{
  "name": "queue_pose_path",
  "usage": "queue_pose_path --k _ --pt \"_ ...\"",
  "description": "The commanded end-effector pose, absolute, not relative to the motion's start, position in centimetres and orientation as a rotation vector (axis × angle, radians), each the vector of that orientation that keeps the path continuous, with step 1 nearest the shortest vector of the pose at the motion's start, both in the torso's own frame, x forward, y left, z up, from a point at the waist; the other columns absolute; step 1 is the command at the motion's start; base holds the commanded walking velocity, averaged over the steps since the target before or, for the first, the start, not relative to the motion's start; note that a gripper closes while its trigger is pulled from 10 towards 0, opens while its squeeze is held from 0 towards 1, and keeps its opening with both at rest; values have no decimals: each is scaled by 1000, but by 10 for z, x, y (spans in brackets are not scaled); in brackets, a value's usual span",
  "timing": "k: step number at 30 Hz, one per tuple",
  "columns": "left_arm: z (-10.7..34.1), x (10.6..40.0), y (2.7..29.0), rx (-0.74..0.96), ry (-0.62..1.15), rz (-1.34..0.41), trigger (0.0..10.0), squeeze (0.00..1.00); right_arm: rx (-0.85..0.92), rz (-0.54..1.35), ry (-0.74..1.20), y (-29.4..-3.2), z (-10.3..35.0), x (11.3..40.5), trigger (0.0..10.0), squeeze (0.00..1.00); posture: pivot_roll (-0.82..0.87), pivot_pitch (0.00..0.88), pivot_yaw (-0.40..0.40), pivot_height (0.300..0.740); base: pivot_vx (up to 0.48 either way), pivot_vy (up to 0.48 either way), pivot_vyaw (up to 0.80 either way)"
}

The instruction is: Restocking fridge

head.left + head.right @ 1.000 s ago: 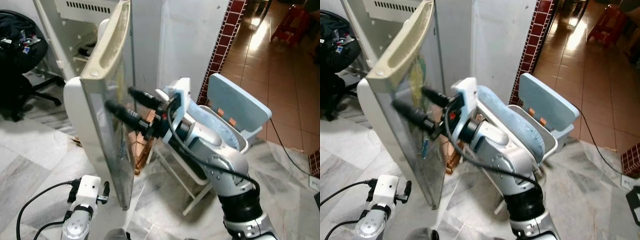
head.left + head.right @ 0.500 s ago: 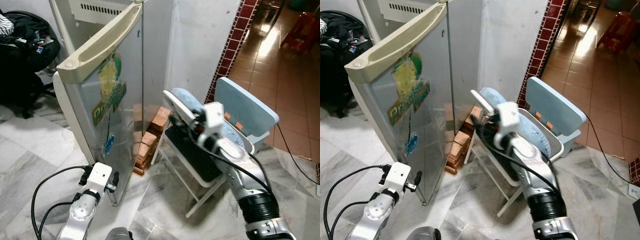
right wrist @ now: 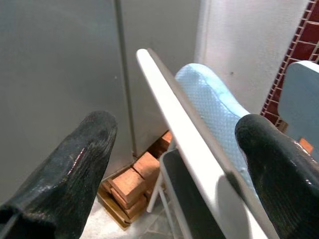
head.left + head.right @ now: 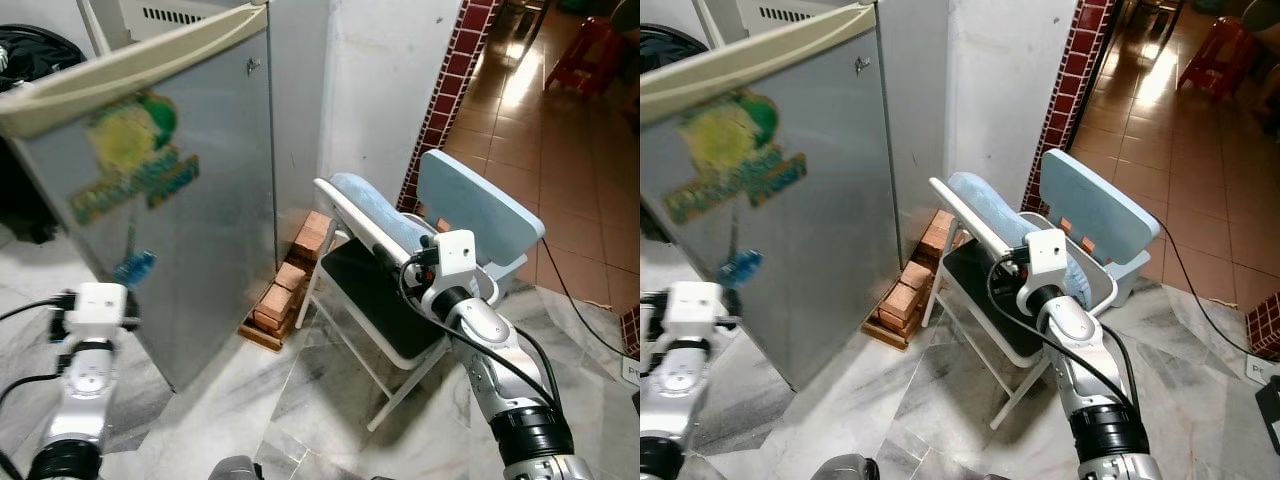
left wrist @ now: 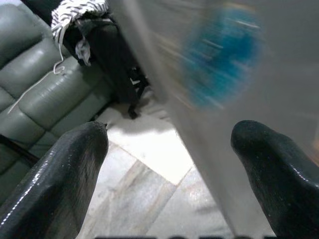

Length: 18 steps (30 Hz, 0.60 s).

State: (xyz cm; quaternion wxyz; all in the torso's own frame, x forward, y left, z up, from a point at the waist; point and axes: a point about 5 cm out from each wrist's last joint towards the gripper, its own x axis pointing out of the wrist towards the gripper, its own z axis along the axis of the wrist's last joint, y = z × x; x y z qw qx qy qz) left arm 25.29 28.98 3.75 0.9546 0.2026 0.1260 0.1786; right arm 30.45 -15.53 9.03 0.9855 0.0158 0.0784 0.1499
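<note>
The silver fridge door [image 4: 190,210] with a cream top rail stands partly open, at an angle to the fridge body and looks blurred. It carries a yellow-green sticker [image 4: 125,150] and a small blue one [image 4: 133,268]. My left gripper [image 5: 169,164] is low at the left, open and empty, facing the door's lower edge and blue sticker [image 5: 222,59]. My right gripper [image 3: 174,164] is open and empty over the folding chair, apart from the door. Its white wrist [image 4: 455,255] sits beside the chair back.
A white folding chair [image 4: 375,300] with a black seat stands right of the fridge, with a light blue cushion [image 4: 375,205] and a light blue plastic seat [image 4: 475,205] on it. Bricks [image 4: 285,290] lie stacked by the wall. A grey sofa [image 5: 45,89] is at the left.
The fridge door has swung from wide open to partly open. My right arm has drawn back from the door to the chair. The left arm has shifted left.
</note>
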Motion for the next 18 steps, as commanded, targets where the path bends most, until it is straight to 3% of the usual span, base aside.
queue_pose_path --k 1,9,18 --pt "31 253 268 369 233 266 10000 0 21 296 164 -158 87 303 10000 0 27 0 -26 740 0 0 0" --pt "41 258 228 251 150 51 10000 0 4 277 170 -162 78 295 10000 0 29 0 -27 740 0 0 0" --pt "62 264 233 248 115 1 10000 0 10 125 79 -178 81 283 10000 0 13 0 -4 740 0 408 0"
